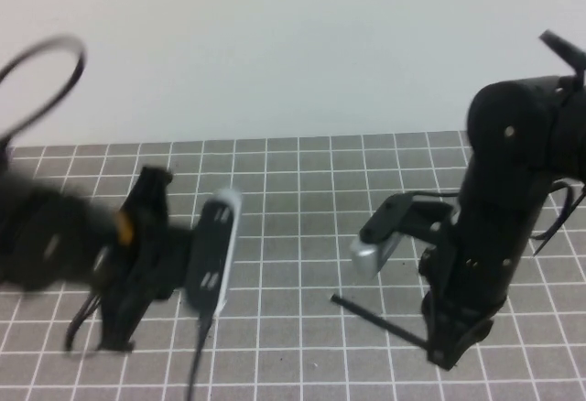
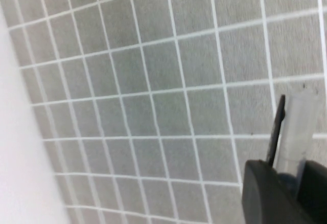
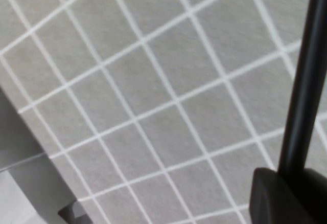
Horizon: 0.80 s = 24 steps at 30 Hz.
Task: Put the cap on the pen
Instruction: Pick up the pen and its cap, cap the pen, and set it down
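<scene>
Clearly the right claw [image 1: 446, 351] is clenched on the pen [image 1: 375, 320], hanging low over the gridded bench [image 1: 302, 190] on the robot's right. The pen is a thin black rod gripped at one end. The rest of it juts out of that claw toward the left arm's side, and whether its free tip touches the bench cannot be told. That tip stands well apart from the left claw [image 2: 292, 182], which hovers over the bench on the robot's left. The left claw is clenched on the cap [image 2: 300, 127], a clear tube with a black clip [image 2: 278, 124] along one side. Its base is pinched between the fingers [image 2: 268, 196] and the rest sticks out past the fingertips. Pen and cap are each in their own claw, apart, with bare grid between them
</scene>
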Available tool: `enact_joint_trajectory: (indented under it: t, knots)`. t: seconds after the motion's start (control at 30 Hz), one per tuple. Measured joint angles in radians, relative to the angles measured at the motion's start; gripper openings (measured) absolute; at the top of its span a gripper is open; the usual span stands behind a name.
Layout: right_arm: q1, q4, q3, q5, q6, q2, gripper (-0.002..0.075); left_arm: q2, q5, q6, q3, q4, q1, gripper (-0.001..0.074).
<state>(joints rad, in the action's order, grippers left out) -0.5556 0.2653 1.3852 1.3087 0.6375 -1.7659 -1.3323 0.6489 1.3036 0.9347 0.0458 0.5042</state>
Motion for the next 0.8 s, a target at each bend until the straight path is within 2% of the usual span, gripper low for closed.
enact_joint_trajectory:
  t: [0.33, 0.53, 0.8]
  knots:
    - [-0.131, 0.093, 0.0, 0.0, -0.011, 0.007, -0.0003, 0.286, -0.345, 0.118, -0.406, -0.065, 0.0, 0.0079]
    - [-0.165, 0.202, 0.0, 0.0, -0.011, 0.007, -0.0003, 0.375, -0.393, 0.122, -0.519, -0.065, 0.0, 0.0079]
    - [-0.185, 0.27, 0.0, 0.0, -0.011, 0.007, -0.0003, 0.422, -0.561, 0.095, -0.548, -0.023, 0.0, 0.0079]
